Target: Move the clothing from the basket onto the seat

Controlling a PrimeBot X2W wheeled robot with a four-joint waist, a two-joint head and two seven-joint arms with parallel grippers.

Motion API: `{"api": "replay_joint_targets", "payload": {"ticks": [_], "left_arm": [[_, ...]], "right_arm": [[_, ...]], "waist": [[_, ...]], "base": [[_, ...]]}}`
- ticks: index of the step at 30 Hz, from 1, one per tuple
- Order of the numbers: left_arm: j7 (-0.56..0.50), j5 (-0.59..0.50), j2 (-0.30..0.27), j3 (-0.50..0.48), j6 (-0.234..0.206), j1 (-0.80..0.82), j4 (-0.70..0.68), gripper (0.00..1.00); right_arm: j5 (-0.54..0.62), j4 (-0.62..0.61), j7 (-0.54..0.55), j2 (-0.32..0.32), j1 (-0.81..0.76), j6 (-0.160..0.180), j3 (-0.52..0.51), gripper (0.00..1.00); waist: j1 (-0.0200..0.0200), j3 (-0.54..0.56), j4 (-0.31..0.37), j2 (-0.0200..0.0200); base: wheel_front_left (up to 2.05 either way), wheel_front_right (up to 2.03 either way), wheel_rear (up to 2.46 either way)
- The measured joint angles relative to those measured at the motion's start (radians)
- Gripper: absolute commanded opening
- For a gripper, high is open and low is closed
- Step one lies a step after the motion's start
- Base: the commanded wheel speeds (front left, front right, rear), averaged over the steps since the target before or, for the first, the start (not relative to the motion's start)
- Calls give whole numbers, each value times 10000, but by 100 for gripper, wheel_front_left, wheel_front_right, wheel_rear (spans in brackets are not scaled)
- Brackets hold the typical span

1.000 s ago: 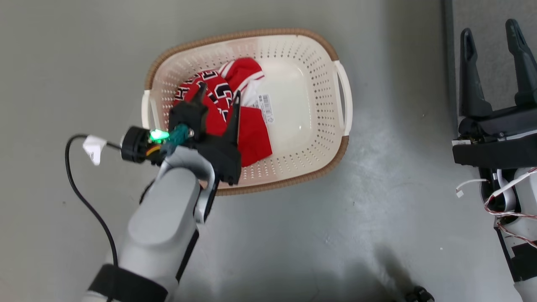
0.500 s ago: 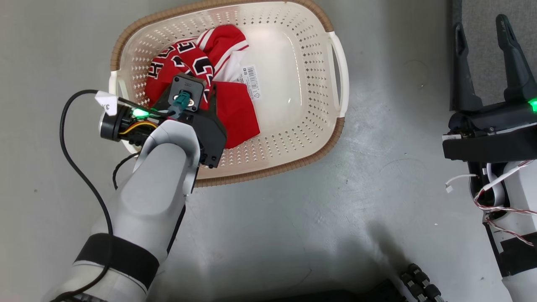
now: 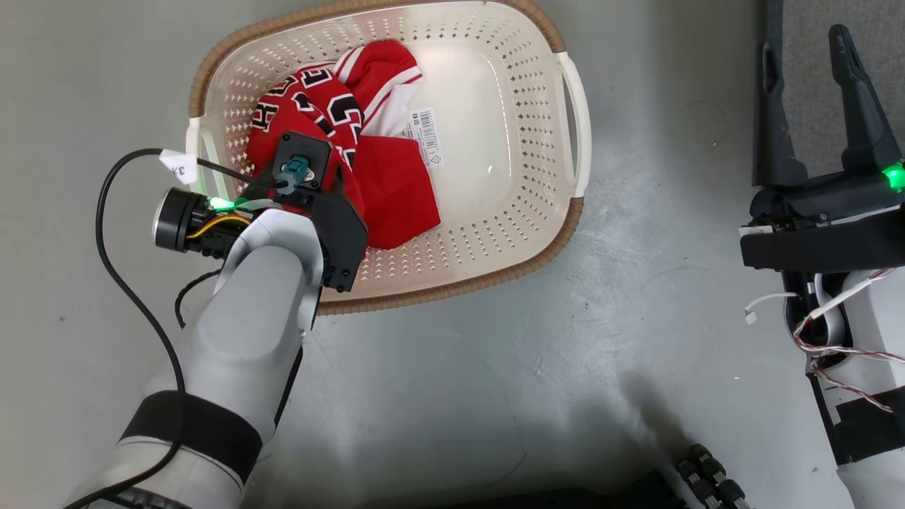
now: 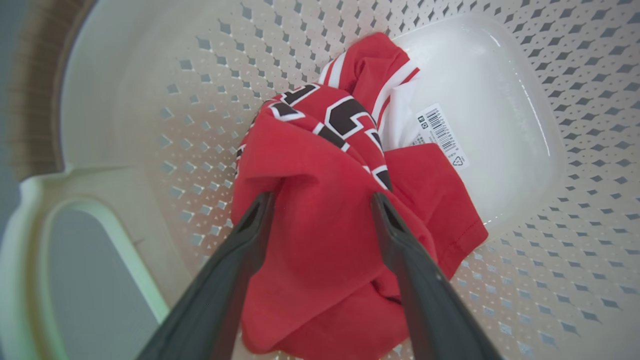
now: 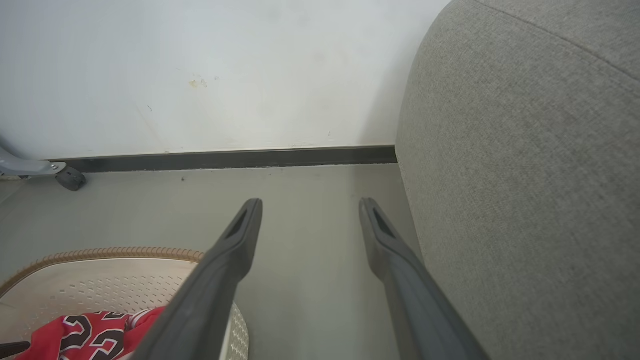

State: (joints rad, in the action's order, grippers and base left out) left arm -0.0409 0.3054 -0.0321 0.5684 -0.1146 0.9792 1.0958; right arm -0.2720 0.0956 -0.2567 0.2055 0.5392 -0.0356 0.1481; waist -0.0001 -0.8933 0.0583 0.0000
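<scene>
The cream basket with a brown rim stands on the grey floor. The red clothing with black-and-white numbers lies bunched in its left half. My left arm reaches down into the basket. In the left wrist view my left gripper is open, its two fingers straddling a raised fold of the clothing close to the basket wall. My right gripper is open and holds nothing, over the edge of the light-grey seat. The right wrist view shows the right gripper beside the seat.
A paper label lies on the basket's bare bottom, right of the clothing. A black cable loops from my left wrist over the floor. A white wall with a dark baseboard stands behind the basket. A small caster sits by it.
The head camera has shifted, so the basket sits higher and further left. My left gripper has tipped down into the basket onto the clothing. The right arm has come down a little and stayed open.
</scene>
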Motion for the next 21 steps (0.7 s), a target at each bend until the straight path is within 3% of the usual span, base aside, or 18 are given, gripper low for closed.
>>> {"api": "replay_joint_targets", "payload": {"ticks": [11, 12, 13, 14, 21], "left_arm": [[-249, 104, 0, 374, 0, 12, 84, 98], [-251, 104, 2, 414, 0, 19, 105, 79], [-282, 104, 4, 431, 0, 28, 140, 49], [-282, 104, 4, 435, 0, 36, 173, 0], [13, 207, 2, 362, 15, 165, 307, 0]], "right_arm": [[0, 19, -2, -245, 86, -104, -46, 100], [0, 33, 0, -245, 86, -134, -79, 100], [0, 35, 0, -245, 86, -144, -100, 100], [0, 38, 0, -245, 86, -150, -119, 100], [2, 280, 0, -272, 173, -263, -213, 100]], "waist": [[1, -168, 203, -1], [1, -187, 226, 0], [1, -204, 248, 0], [0, -218, 265, 0], [1, -162, 318, 0]], "base": [[0, 0, 0], [0, 0, 0], [0, 0, 0], [0, 0, 0], [0, 0, 0]]}}
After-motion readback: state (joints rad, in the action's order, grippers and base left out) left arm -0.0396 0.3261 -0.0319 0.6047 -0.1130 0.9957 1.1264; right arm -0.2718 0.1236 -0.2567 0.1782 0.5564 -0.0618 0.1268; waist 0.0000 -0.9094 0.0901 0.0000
